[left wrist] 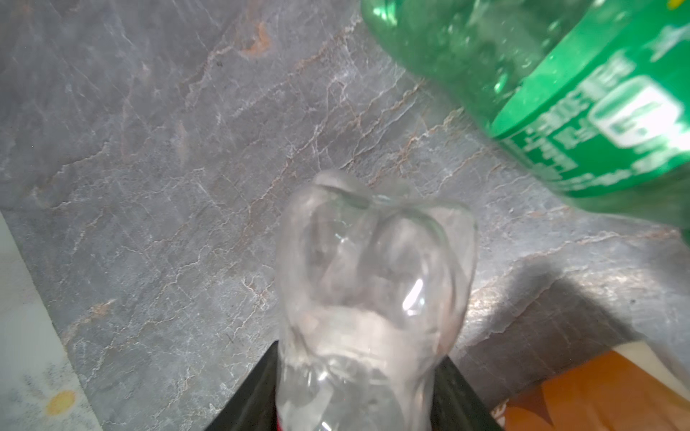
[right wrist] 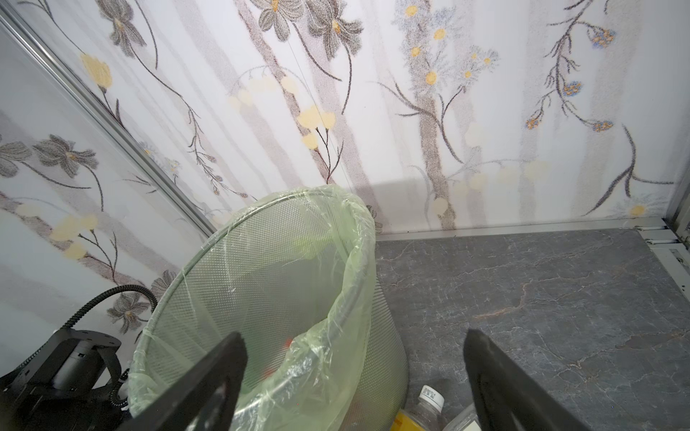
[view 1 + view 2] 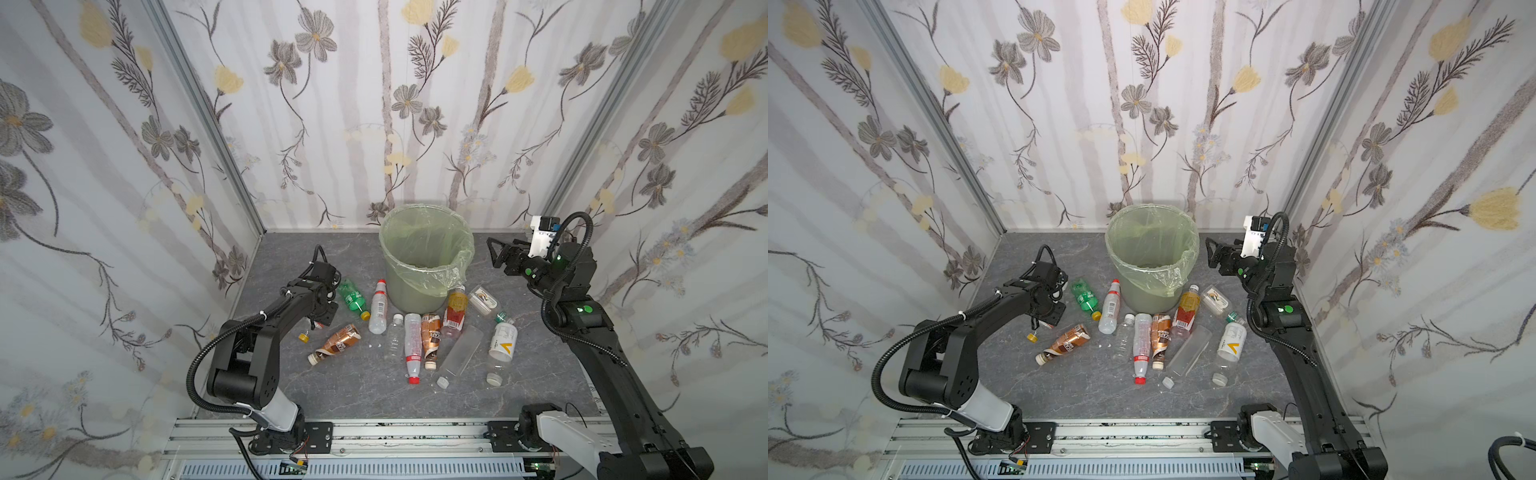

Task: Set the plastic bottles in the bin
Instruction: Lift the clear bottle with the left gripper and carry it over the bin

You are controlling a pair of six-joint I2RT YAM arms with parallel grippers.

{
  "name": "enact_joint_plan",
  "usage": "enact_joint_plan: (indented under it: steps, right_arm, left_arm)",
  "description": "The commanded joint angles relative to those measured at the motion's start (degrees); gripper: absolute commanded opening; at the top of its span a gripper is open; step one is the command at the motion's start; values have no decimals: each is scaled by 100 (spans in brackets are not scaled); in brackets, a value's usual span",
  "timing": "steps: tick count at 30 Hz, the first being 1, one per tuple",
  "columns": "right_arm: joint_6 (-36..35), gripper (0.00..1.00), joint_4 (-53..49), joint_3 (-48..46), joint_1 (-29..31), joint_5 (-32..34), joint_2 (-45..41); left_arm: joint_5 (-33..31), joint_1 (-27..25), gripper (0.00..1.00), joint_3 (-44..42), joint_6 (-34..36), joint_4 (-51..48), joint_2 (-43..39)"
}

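Note:
A clear bottle [image 1: 373, 280] with a yellow cap [image 3: 304, 336] lies low at the left of the table, and my left gripper [image 3: 321, 319] is shut on it, a jaw pressed on each side. Just beyond it lies a green bottle [image 1: 560, 93] [image 3: 352, 297]. The bin [image 3: 409, 291] [image 3: 1142, 291], lined with a light green bag, stands at the back middle. Several more bottles lie in front of it, among them a brown coffee one [image 3: 338, 343], a red-capped clear one [image 3: 412, 349] and a white-labelled one [image 3: 503, 345]. My right gripper [image 3: 494, 251] [image 2: 354, 336] hangs open beside the bin's right rim [image 2: 261, 280], holding nothing.
Floral walls close in the grey marbled table [image 3: 353, 395] on three sides. An aluminium rail [image 3: 395, 432] with both arm bases runs along the front. An amber tea bottle [image 3: 455, 311] leans against the bin's front right.

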Motion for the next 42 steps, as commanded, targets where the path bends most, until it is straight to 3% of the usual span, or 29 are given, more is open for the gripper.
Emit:
enact_joint_plan:
  steps: [1,12,19,25,30,42]
  right_arm:
    - [42,91,316,-9,-2,-5,-11]
    - [5,91,272,-78,-2,156,-50]
    - [-11,91,246,-124,-33,376,-90]
    - [-2,91,228,-123,-105,464,-125]
    - [21,91,185,-157,-165,537,-142]
    - [-107,91,-89,-211,-195,861,-193]
  left_arm:
    - [56,10,54,55,13,-27,-218]
    - [3,27,54,119,-95,-33,-1079]
    - [280,0,55,614,-216,-64,-1497]
    - [1216,-23,56,1557,-364,-60,-1760]
    - [2052,-67,55,2851,-844,-33,-1546]
    - [2836,-857,51,4266,-1464,301,-798]
